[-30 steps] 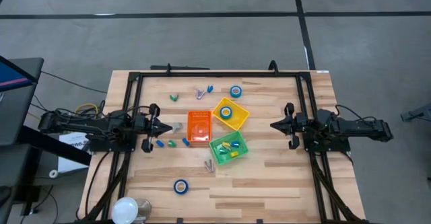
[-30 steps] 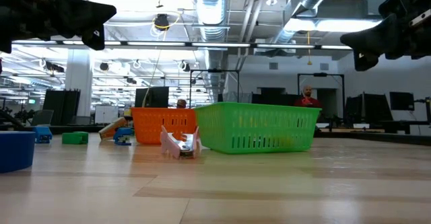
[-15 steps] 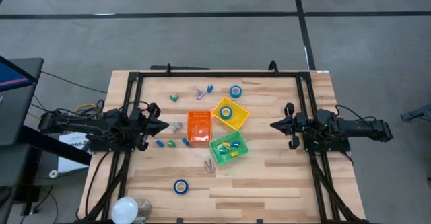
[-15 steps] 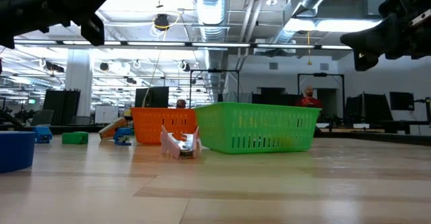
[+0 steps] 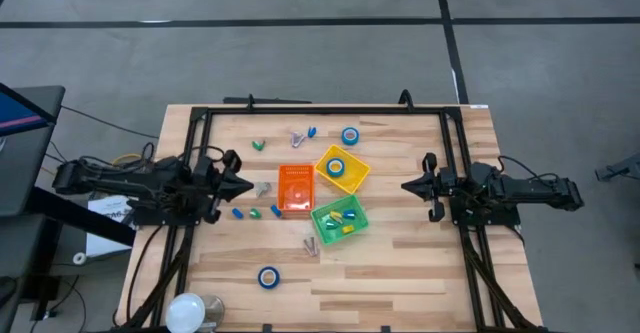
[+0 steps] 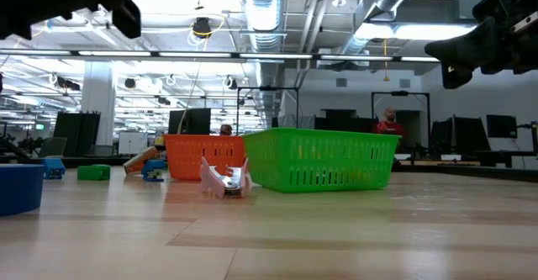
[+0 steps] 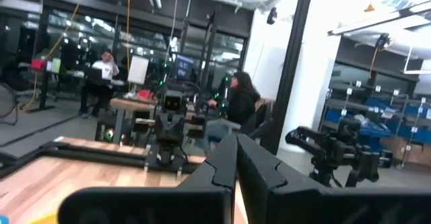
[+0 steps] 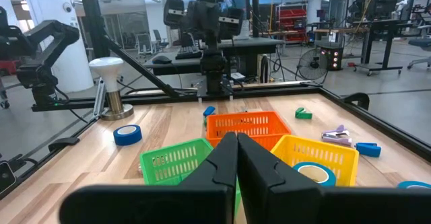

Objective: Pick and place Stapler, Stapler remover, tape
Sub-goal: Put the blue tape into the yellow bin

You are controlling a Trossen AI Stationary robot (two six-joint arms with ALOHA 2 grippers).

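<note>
Both arms sit back at the table's sides, raised off the wood, which reads as a waiting or ready pose, not a reach. The left gripper [image 5: 243, 185] hangs above the left side with its fingers pressed together on nothing, pointing inward towards the orange bin [image 5: 295, 190]. The right gripper [image 5: 408, 186] mirrors it on the right side, its jaws likewise closed and empty, well apart from every bin.

The bins cluster mid-table so that either arm can drop into them: the yellow bin [image 5: 342, 169] already holds 1 roll of blue tape [image 5: 336, 166], and the green bin [image 5: 339, 221] holds several small coloured pieces, probably staplers or removers, though they are too small to name. 2 more tape rolls lie loose: 1 near the far edge [image 5: 350, 135] and 1 near the front edge [image 5: 268, 277], both clear of the bins. Small blue and green items [image 5: 255, 212] rest on the wood just left of the orange bin, and a pale metal piece [image 5: 311, 244] lies in front of the green bin. So the sorting looks partly done, with loose items left on both halves
</note>
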